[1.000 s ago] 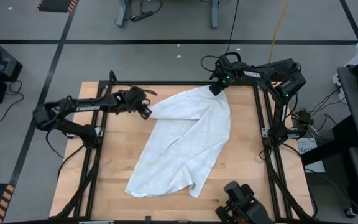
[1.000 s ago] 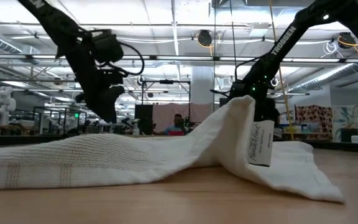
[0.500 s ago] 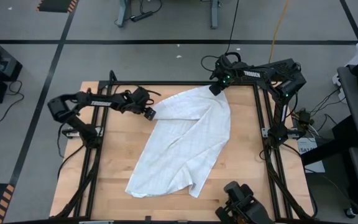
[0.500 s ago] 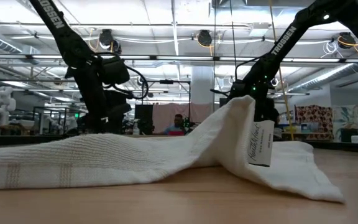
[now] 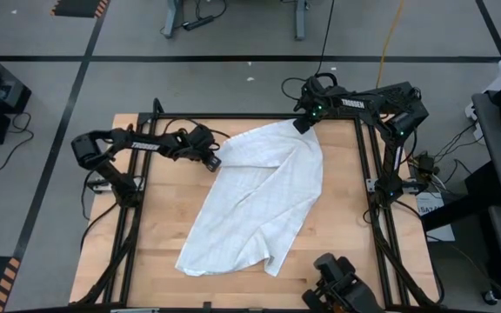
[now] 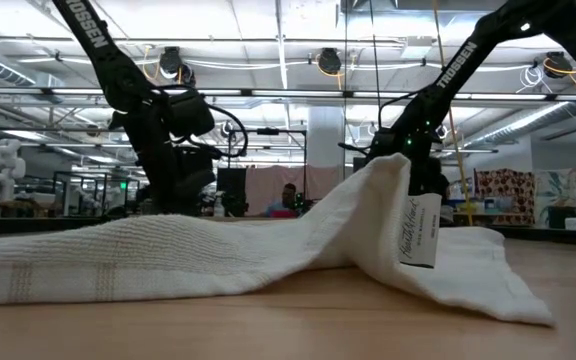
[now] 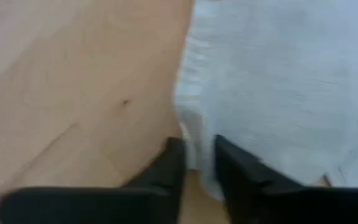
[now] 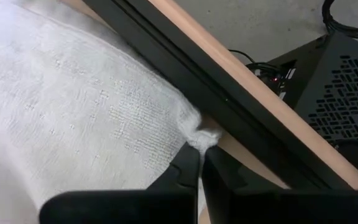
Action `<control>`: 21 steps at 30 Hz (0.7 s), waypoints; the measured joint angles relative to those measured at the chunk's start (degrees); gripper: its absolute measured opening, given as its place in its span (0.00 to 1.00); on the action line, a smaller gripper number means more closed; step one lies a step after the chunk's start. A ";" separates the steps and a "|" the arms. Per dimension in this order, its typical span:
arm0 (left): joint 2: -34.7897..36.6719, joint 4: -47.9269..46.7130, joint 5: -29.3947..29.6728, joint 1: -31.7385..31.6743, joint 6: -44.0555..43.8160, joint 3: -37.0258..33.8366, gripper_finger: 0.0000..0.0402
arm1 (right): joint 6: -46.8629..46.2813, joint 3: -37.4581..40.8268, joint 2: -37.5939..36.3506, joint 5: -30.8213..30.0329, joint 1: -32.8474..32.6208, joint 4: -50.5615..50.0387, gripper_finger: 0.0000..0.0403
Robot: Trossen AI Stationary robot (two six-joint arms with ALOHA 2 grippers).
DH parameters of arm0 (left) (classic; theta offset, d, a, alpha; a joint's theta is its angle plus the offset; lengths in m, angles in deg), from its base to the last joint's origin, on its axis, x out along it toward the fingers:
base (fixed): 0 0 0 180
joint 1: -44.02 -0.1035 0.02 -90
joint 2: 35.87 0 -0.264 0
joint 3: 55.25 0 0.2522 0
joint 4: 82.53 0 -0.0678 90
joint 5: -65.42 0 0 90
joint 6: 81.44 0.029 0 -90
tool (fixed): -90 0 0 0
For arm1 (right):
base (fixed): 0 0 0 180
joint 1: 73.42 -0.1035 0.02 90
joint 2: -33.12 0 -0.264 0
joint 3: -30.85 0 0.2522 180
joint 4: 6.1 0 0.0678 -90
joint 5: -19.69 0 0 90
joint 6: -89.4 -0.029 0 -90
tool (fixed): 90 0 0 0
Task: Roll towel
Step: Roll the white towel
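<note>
Okay, towel (image 5: 259,196) lies spread diagonally on table (image 5: 146,252), soft and limp; I'd grab corners. Right gripper (image 8: 199,163) pinches the far corner. Left gripper (image 7: 197,155) narrowing around far-left corner; grip unclear.

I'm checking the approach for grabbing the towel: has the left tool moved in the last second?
Yes. In the high view the left tool has shifted along the table's far edge toward the towel's corner and now sits at it.
</note>
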 joint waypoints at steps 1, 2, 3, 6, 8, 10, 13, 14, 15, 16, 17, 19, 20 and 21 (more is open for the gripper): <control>0.10 0.16 0.46 0.00 0.65 0.00 0.09 | 0.27 0.02 -0.30 0.00 -0.02 -0.17 0.00; 0.45 0.18 1.18 -0.09 1.05 -0.01 0.05 | 0.54 0.04 -0.84 0.02 -0.02 -0.15 0.00; 1.01 -0.04 2.35 -0.31 1.56 -0.09 0.04 | 0.64 0.04 -1.54 0.02 -0.02 -0.13 0.00; 3.80 -0.83 6.82 -0.75 3.12 0.65 0.04 | 1.30 0.04 -4.83 0.00 -0.02 0.00 0.00; 7.30 -0.54 8.54 -1.03 5.07 1.77 0.03 | 2.13 0.04 -7.69 -0.07 -0.02 0.01 0.00; 10.77 -0.20 10.75 -1.03 7.25 3.56 0.02 | 2.81 0.04 -11.07 -0.11 -0.02 0.28 0.00; 16.63 0.03 14.73 -1.00 11.31 7.37 0.01 | 3.61 0.04 -17.09 -0.13 -0.02 2.17 0.00; 18.48 0.88 15.88 -1.02 12.88 8.83 0.01 | 3.67 0.04 -19.12 -0.15 -0.02 3.15 0.00; 20.04 1.77 16.76 -1.15 14.71 10.03 0.01 | 3.70 0.04 -21.07 -0.15 -0.02 4.39 0.00; 21.32 2.79 17.37 -1.29 16.90 11.31 0.01 | 3.80 0.04 -22.86 -0.15 -0.02 6.08 0.00; 22.35 4.36 17.84 -1.59 19.01 12.51 0.01 | 3.90 0.03 -24.54 -0.15 -0.02 8.05 0.00; 23.66 6.43 18.71 -2.62 23.46 14.59 0.01 | 4.13 0.02 -27.23 -0.09 0.14 11.49 0.00; 23.80 7.15 19.01 -3.44 25.03 15.77 0.01 | 4.13 0.01 -28.35 0.07 0.30 12.88 0.00; 23.80 7.18 19.06 -4.41 25.82 16.90 0.01 | 4.07 -0.01 -29.31 0.11 0.47 13.73 0.00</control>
